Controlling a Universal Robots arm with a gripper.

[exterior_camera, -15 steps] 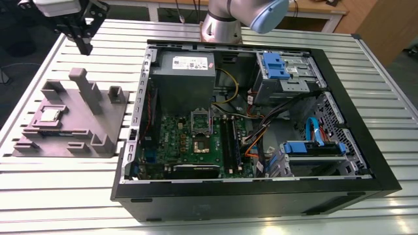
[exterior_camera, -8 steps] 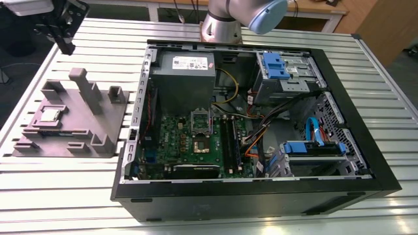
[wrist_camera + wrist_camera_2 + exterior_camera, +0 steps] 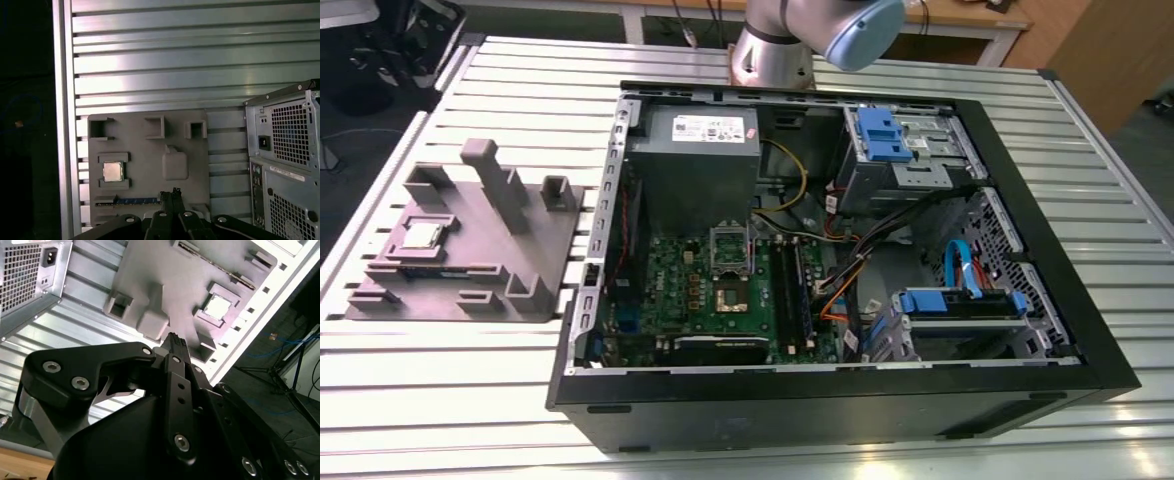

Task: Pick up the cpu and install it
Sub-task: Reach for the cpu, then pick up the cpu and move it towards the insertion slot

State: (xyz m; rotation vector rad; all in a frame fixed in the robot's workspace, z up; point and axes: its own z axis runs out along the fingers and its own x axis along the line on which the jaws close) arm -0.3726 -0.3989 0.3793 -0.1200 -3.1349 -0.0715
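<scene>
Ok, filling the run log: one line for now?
cpu: in grey fixture | end effector: shut, empty, apart from cpu | install: pending

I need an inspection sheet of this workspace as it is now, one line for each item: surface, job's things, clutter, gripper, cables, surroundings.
Surface: ribbed metal table, carrying a grey fixture and an open computer case.
Job's things: cpu lies flat in a recess of the fixture, not picked up; socket sits on the green board inside the case.
Clutter: nothing seen.
Gripper: gripper hangs above the fixture, apart from the cpu.
Cables: orange, yellow and black cables run inside the case.
Surroundings: dark floor beyond the table edge.
</scene>
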